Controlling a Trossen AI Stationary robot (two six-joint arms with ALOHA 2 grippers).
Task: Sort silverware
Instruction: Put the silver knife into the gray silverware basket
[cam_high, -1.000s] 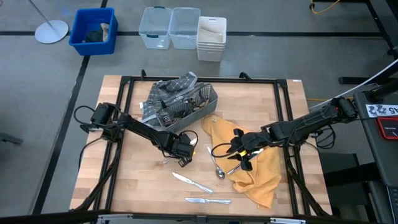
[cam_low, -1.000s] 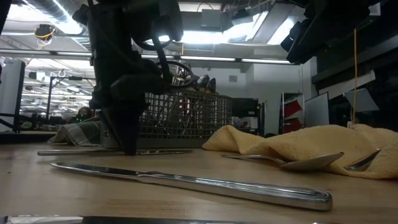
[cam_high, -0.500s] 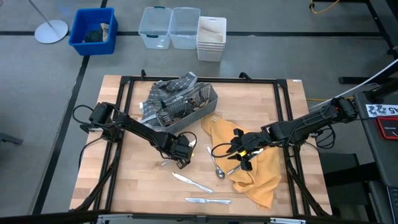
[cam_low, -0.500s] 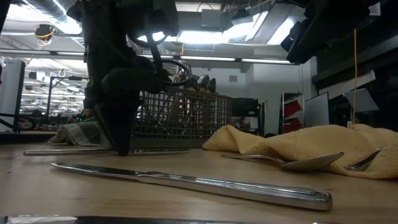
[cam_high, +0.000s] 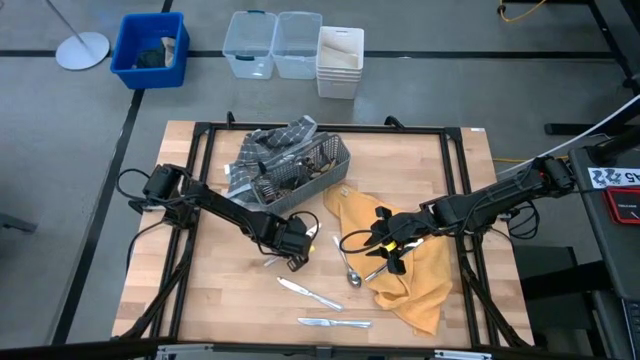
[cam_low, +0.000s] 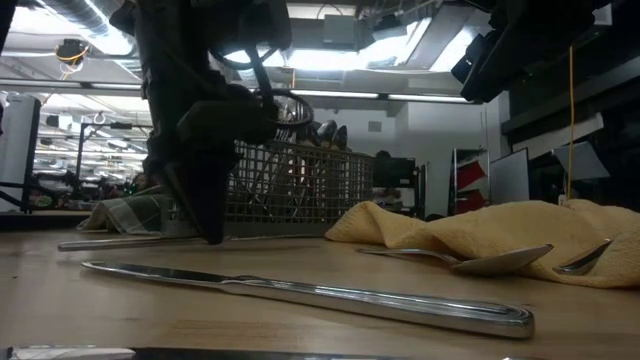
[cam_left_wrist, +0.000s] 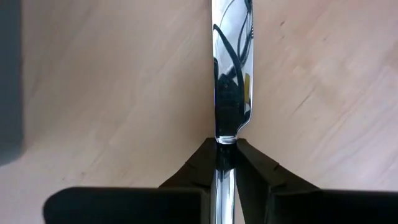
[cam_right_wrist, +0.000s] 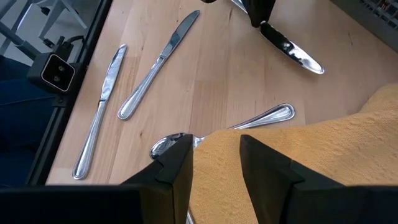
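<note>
Knife (cam_left_wrist: 231, 81) in left gripper (cam_left_wrist: 226, 163): blade runs off the left wrist picture's edge, handle hidden between the fingers.
Caddy (cam_high: 300, 170) contents: handles too small to sort into forks, spoons or knives.
Spoon (cam_right_wrist: 224, 127) by the yellow cloth (cam_right_wrist: 323, 155): on the table, clear of the right gripper's fingers (cam_right_wrist: 177, 168).
Nearest knife (cam_low: 60, 352) in the low view: only a sliver shows, cut off at the picture's bottom.
Blue bin (cam_high: 150, 50) contents: unclear.

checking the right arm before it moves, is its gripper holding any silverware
No, the right gripper stands open and empty above the yellow cloth, with the spoon lying on the table beyond its fingers.
</note>
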